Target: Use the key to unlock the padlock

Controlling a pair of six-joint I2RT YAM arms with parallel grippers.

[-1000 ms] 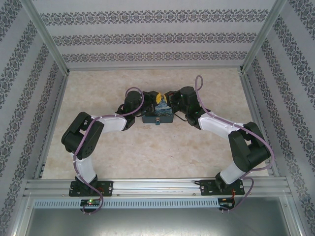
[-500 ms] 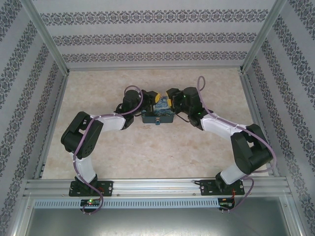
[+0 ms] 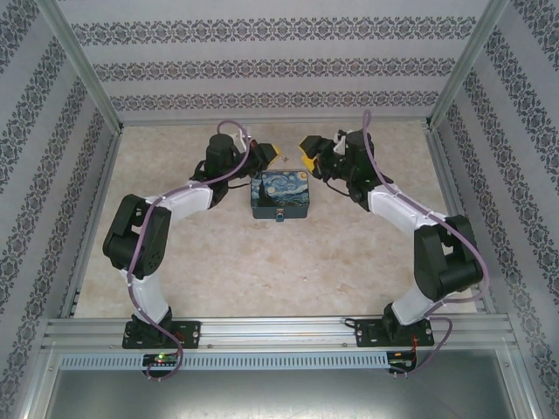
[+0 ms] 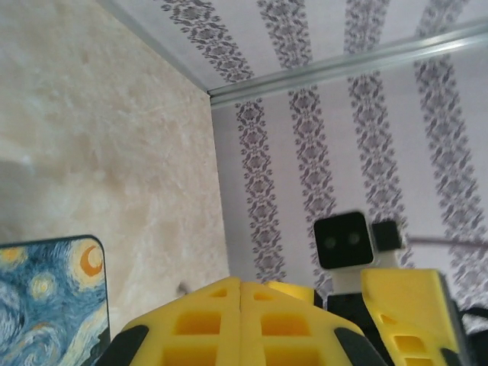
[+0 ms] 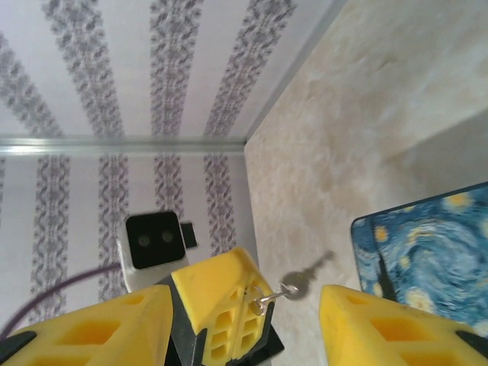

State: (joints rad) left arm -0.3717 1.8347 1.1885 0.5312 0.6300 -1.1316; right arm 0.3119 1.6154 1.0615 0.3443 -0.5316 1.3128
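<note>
The key (image 5: 300, 284), a small silver one, dangles on a wire ring that my left gripper (image 5: 263, 299) has pinched between its yellow fingertips. That gripper (image 3: 272, 155) hangs in the air past the far left corner of the swirl-painted box (image 3: 280, 195), and its jaws are closed tight (image 4: 242, 287). My right gripper (image 3: 307, 151) faces it from the right with its jaws wide open, the key hanging between the two grippers. The padlock (image 3: 279, 216) is a tiny bit on the box's near face, too small to make out in detail.
The box stands mid-table on the beige top (image 3: 262, 271). The patterned back wall (image 3: 279, 70) rises close behind both grippers. Metal frame rails (image 3: 96, 218) run along both sides. Each wrist view catches the other arm's camera block (image 4: 345, 240).
Both grippers rose from over the box and moved toward the back wall, uncovering the box lid. The left gripper stayed shut and the right one is now open, facing the key.
</note>
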